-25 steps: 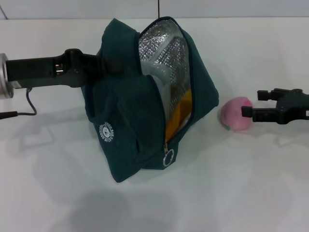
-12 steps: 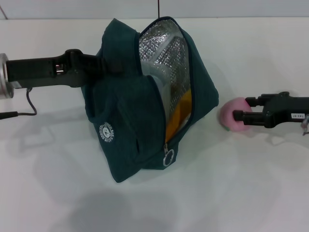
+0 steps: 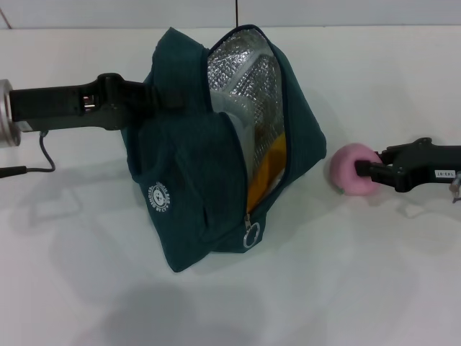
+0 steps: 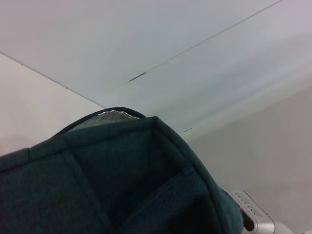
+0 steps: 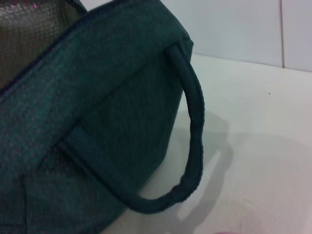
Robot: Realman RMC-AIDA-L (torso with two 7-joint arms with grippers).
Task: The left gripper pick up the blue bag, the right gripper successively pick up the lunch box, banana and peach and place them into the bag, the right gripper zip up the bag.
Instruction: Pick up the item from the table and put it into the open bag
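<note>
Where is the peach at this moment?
In the head view, the peach sits on the table's right side, just right of the blue bag, between the right pincer's fingers.

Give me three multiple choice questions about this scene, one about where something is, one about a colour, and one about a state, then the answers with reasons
1. Where is the peach?
A. Inside the blue bag
B. On the table, on the bag's right side
C. Behind the left gripper

2. What colour shows low in the blue bag opening?
A. Yellow-orange
B. Red
C. Purple

3. The bag's zipper is:
A. Fully closed
B. Open
C. Missing

Answers:
1 B, the peach sits by the right gripper, outside the bag.
2 A, yellow-orange shows below the foil lining.
3 B, the lining is exposed and the ring pull hangs at the bottom.
</note>
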